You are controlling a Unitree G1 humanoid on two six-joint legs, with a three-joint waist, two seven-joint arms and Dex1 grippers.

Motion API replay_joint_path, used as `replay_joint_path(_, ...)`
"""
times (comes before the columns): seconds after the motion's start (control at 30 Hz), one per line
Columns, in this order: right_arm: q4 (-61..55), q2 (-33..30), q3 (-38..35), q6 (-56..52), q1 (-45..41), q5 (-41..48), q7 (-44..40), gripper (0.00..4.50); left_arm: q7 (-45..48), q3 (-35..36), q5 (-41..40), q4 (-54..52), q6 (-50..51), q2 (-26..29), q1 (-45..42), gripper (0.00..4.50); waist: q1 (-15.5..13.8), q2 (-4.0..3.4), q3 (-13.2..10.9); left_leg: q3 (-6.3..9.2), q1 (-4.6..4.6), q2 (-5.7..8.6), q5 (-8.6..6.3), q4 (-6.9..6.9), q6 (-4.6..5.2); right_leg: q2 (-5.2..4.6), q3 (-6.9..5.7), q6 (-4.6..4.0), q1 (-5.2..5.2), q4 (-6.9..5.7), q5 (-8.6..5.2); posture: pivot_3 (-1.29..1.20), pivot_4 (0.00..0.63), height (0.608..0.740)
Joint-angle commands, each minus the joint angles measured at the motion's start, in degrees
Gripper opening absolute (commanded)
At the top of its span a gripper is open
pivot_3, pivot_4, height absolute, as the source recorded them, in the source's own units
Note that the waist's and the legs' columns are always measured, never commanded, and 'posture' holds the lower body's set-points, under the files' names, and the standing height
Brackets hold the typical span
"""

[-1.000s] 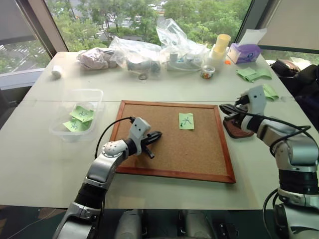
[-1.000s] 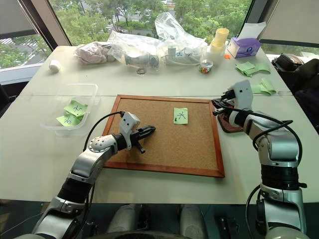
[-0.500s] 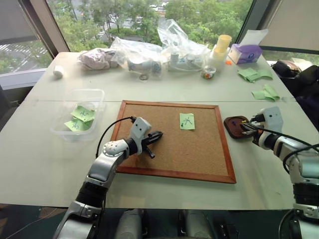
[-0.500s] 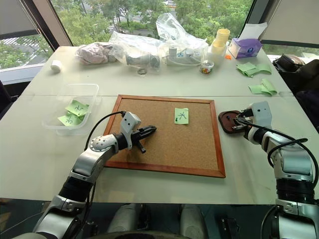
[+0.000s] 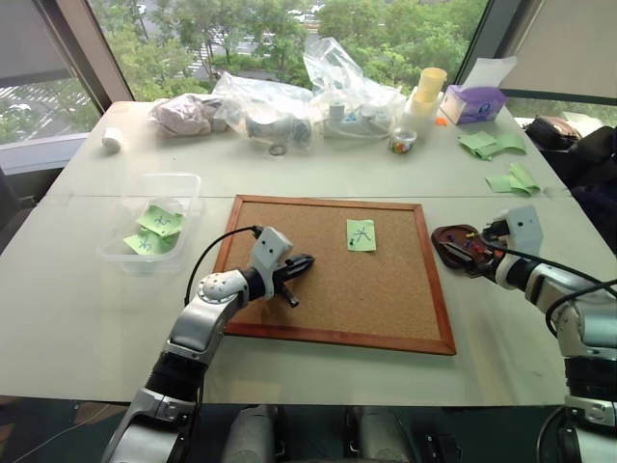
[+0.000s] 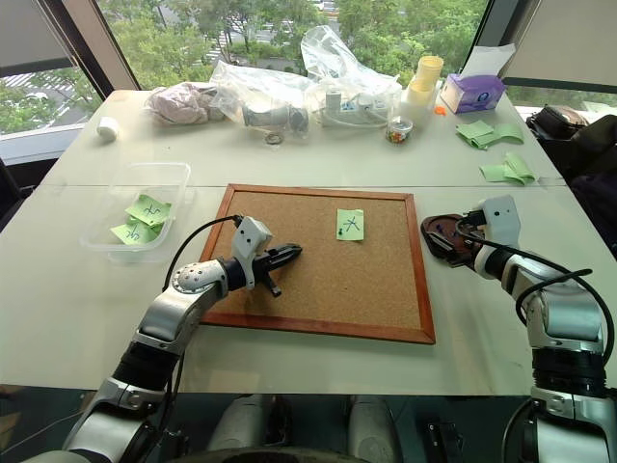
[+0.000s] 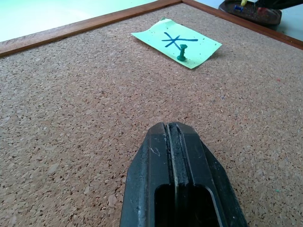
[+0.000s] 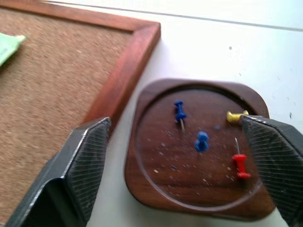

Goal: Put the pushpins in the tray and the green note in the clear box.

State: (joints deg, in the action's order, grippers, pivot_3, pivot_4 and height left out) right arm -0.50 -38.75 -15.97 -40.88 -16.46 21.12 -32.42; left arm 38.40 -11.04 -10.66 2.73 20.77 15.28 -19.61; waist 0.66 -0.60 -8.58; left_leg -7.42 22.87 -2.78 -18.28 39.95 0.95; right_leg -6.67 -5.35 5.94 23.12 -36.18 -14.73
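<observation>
Four pushpins (image 8: 202,141), two blue, one yellow and one red, are lying loose in the dark reddish-brown tray (image 8: 156,184), which is sitting on the white table (image 5: 308,169) just beside the right edge of the cork board (image 5: 386,299). The right gripper (image 8: 177,165) is hovering over the tray, its fingers standing wide apart and holding nothing. A green pushpin (image 7: 181,52) is pinning the green note (image 5: 361,234) to the board's upper middle. The left gripper (image 5: 301,263) is resting over the cork, fingers pressed together and empty. The clear box (image 5: 116,253) is sitting left of the board, holding two more green notes (image 5: 152,231).
</observation>
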Motion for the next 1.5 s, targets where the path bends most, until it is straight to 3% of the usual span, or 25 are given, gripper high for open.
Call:
replay_joint_path(0.03, -5.21, 0.22, 0.93, -1.10, -2.71, 2.07, -0.88, 4.47, -0.18, -0.80, 1.10, 2.47, 1.46, 0.58, 1.52, 0.00, 0.00, 0.00, 0.00, 0.00, 0.00, 0.00, 0.00, 0.00, 0.01, 0.00, 0.00, 0.00, 0.00, 0.00, 0.00, 0.00, 0.150, 0.740)
replay_joint_path(0.4, -8.64, 12.21, 17.30, -1.97, -8.90, 0.29, 0.09, 4.47, -0.88, -0.32, 1.08, 1.90, 1.60, 0.82, 1.53, 0.00, -0.05, 0.00, 0.00, 0.03, 0.08, -0.02, 0.00, 0.00, 0.00, -0.01, 0.00, 0.00, 0.07, -0.01, 0.00, 0.00, 0.150, 0.740)
replay_joint_path(0.63, -4.51, 15.19, 20.35, 1.91, -9.50, -2.99, 1.14, 4.47, -1.36, -0.04, 0.92, 0.71, 1.87, 1.11, 2.32, 0.00, 0.17, 0.01, 0.00, 0.00, 0.11, 0.00, 0.09, 0.00, -0.16, -0.02, -0.01, 0.00, 0.09, 0.02, 0.00, 0.00, 0.150, 0.740)
replay_joint_path(0.73, -1.41, 15.90, 20.68, 3.64, -9.75, -4.34, 1.09, 3.63, -1.77, -0.02, 1.04, 0.39, 1.86, 1.01, 2.57, 0.00, 0.25, 0.01, 0.00, -0.01, 0.11, 0.00, 0.10, -0.02, -0.17, -0.02, -0.01, 0.00, 0.11, 0.02, 0.00, 0.00, 0.150, 0.740)
replay_joint_path(0.97, 2.12, 16.74, 22.49, 6.93, -10.01, -7.56, 0.94, 0.05, -2.26, 0.02, 0.97, 0.06, 2.00, 0.93, 2.79, 0.00, 0.31, 0.00, 0.00, -0.03, 0.09, -0.01, 0.11, -0.03, -0.19, -0.01, -0.01, 0.00, 0.11, 0.01, 0.00, 0.00, 0.150, 0.740)
replay_joint_path(1.3, -2.51, 16.36, 20.38, 5.79, -10.23, -7.47, 1.22, 0.05, -2.57, 0.26, 0.72, -0.30, 2.40, 1.11, 3.35, 0.00, 0.34, 0.01, -0.01, -0.04, 0.10, -0.02, 0.11, -0.04, -0.20, -0.01, 0.00, 0.00, 0.13, 0.02, 0.00, 0.00, 0.150, 0.740)
replay_joint_path(1.5, -14.43, 11.49, 16.90, -0.05, -9.68, -2.06, -2.87, 0.05, -2.55, -0.34, 0.63, -0.26, 3.10, 0.72, 3.98, 0.00, 0.16, 0.00, -0.01, -0.02, 0.34, -0.02, 0.11, -0.04, -0.20, -0.02, -0.01, 0.00, 0.36, 0.03, 0.00, 0.00, 0.150, 0.740)
